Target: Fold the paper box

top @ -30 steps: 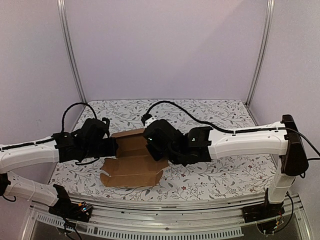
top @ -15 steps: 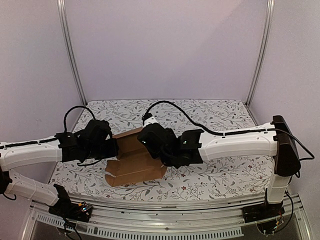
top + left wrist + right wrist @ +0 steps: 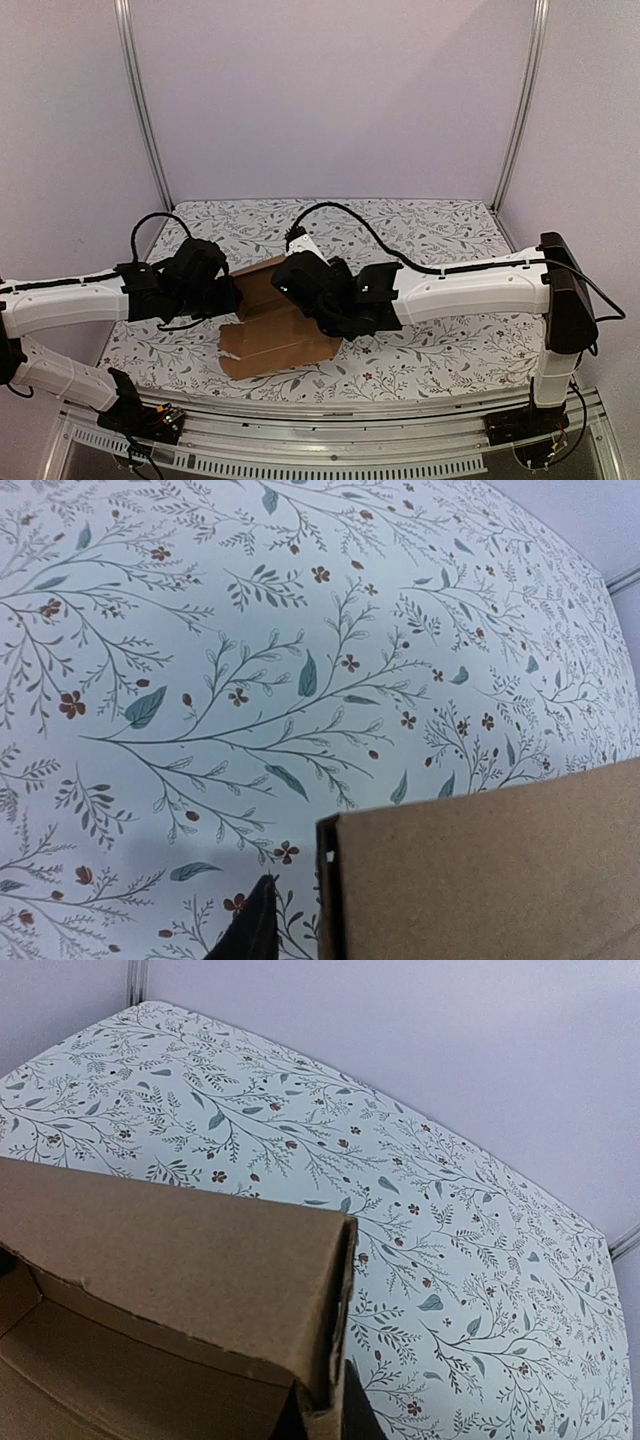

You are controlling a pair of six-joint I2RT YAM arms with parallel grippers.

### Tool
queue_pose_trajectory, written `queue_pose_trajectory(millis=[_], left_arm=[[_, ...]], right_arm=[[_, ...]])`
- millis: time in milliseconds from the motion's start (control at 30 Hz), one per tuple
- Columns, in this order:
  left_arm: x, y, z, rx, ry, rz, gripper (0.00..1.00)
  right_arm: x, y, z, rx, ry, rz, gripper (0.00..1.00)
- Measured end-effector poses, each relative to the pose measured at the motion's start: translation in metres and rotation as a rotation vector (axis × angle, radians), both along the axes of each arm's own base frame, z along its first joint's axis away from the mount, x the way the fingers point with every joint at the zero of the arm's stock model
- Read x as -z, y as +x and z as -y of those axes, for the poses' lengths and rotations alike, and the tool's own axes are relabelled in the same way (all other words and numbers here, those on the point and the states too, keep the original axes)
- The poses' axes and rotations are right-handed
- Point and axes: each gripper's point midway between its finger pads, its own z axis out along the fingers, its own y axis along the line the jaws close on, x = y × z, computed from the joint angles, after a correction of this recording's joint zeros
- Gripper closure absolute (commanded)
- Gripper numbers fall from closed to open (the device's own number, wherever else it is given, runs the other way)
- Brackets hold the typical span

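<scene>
Paper box (image 3: 277, 338) sits on the desk (image 3: 455, 345), left of centre and toward the near edge, between the two grippers. It's plain brown cardboard, partly folded. The far-side panels stand up, and the near part lies lower, with a notched edge at near left.

Right gripper (image 3: 296, 292) comes in from the right, over the right end of the box. In the right wrist view its jaws are pressed together on the end of a raised wall. The cardboard edge is pinched between the dark fingertips (image 3: 356, 1422) at the bottom of the frame. The box interior shows below and left of that wall.

Left gripper (image 3: 228, 297) is at the box's left end. The left wrist view shows one dark finger (image 3: 250, 932) just beside an upright cardboard edge, with a thin gap, not touching. The other finger is hidden behind the panel, but the left jaws are apart.

The desk has a pale floral cover.
</scene>
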Motion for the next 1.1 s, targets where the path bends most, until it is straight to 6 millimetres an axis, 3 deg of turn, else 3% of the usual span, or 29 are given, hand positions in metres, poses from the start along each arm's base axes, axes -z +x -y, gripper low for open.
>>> queue_pose_trajectory(millis=[367,700,767,1000,1100], left_arm=[[-0.001,-0.003,0.000,0.018,0.000,-0.006,0.49],[-0.048,-0.014,0.006,0.134,-0.083,0.107,0.39],[-0.056,-0.018,0.005,0.168,-0.088,0.132,0.37],[-0.080,-0.032,-0.004,0.251,-0.079,0.208,0.38],[-0.084,-0.033,-0.008,0.263,-0.064,0.223,0.40]], right_arm=[[-0.002,0.002,0.003,0.015,-0.007,0.016,1.00],[0.002,0.016,0.007,0.011,-0.008,-0.007,1.00],[0.008,0.021,0.008,0.000,-0.008,-0.020,1.00],[0.062,0.028,0.023,-0.090,-0.075,-0.117,1.00],[0.077,0.027,0.028,-0.147,-0.061,-0.135,1.00]])
